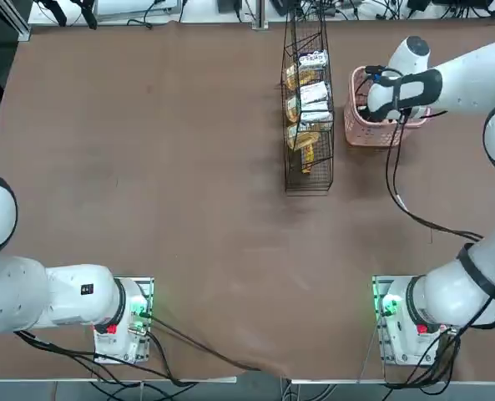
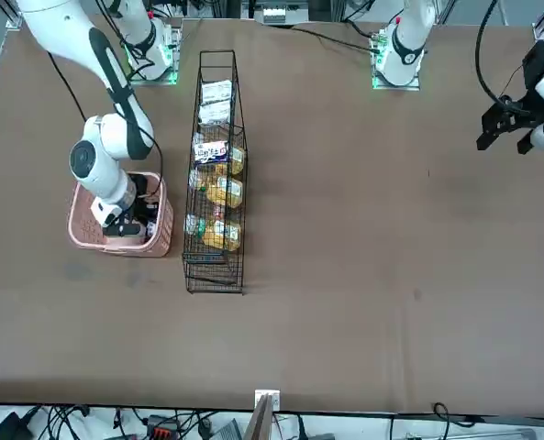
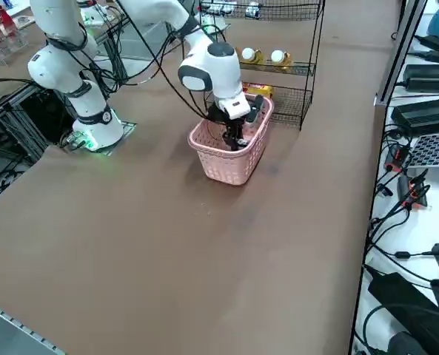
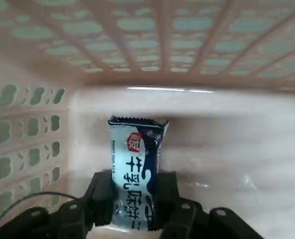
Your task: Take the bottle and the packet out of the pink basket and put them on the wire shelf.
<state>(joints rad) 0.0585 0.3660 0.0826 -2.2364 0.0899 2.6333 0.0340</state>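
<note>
I find the packet (image 4: 133,169) pinched in the right gripper (image 4: 135,186), inside the pink basket (image 3: 229,164) at upper centre of the right side view, its shelving outstanding; the bottle is presumably delivered, two white-capped bottles (image 3: 280,58) lying on the wire shelf (image 3: 313,63), upper right.
</note>
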